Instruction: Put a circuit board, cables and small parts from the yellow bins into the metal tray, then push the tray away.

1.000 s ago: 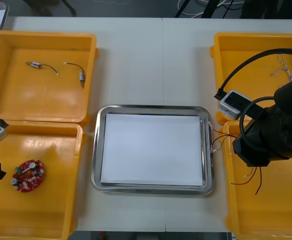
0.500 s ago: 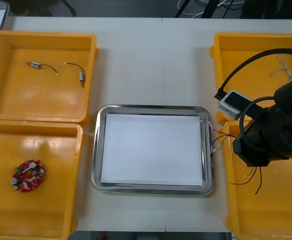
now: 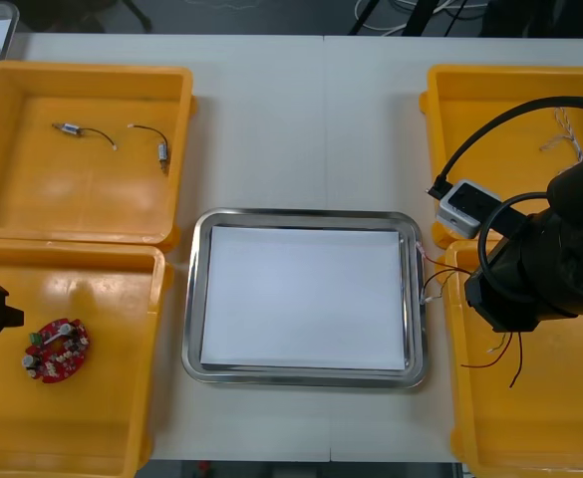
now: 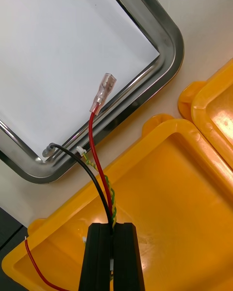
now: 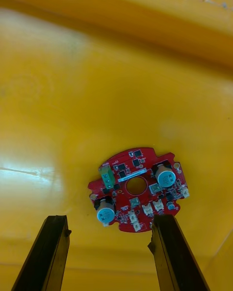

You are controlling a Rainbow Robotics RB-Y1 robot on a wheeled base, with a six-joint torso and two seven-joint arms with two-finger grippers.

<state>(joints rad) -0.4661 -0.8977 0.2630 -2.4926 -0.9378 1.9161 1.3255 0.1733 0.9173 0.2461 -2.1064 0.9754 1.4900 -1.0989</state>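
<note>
Right gripper [image 4: 112, 225] clamps cables [image 4: 99, 174] over a bin [image 4: 184, 184] beside the tray [image 4: 170, 34]; left gripper [image 5: 109, 218], wide open, above the board [image 5: 138, 186].

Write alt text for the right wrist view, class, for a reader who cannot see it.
The right gripper, its black fingers shut on a bundle of thin red, yellow and black cables, hangs over a yellow plastic bin. The cables' free ends reach the rim of the shiny rectangular metal tray, white inside, beside the bin.
</note>
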